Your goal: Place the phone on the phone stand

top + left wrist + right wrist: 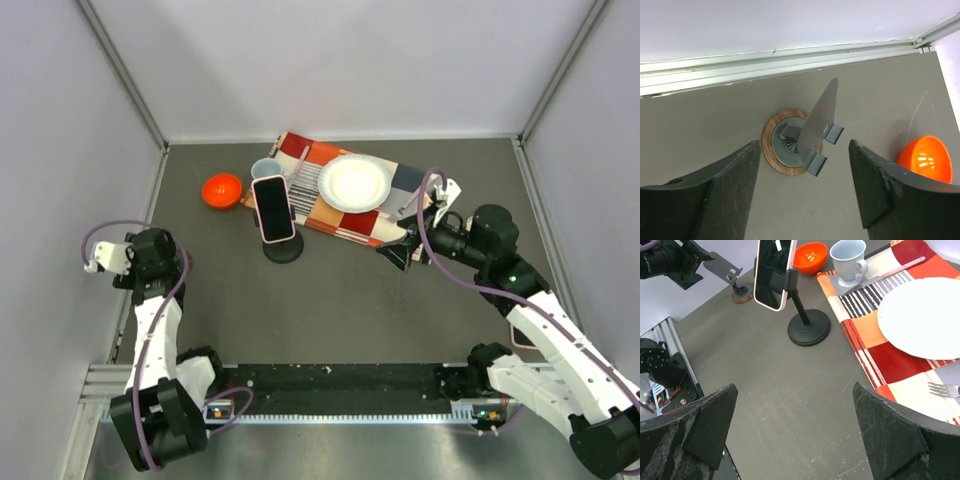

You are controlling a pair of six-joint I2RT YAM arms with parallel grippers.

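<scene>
A phone in a pink case (273,208) sits upright in the clamp of a black stand with a round base (283,250). Both also show in the right wrist view, the phone (772,270) above the stand's base (809,329). A second, empty grey metal stand (817,120) on a wooden disc (771,150) stands just ahead of my left gripper (805,195), which is open and empty. This grey stand shows small in the right wrist view (722,267). My right gripper (795,440) is open and empty over bare table, right of the black stand (393,254).
An orange bowl (222,190) lies left of the phone. A pale blue cup (265,168), a white plate (355,183) and cutlery (942,388) rest on a chequered placemat (325,215) at the back. Walls close in three sides.
</scene>
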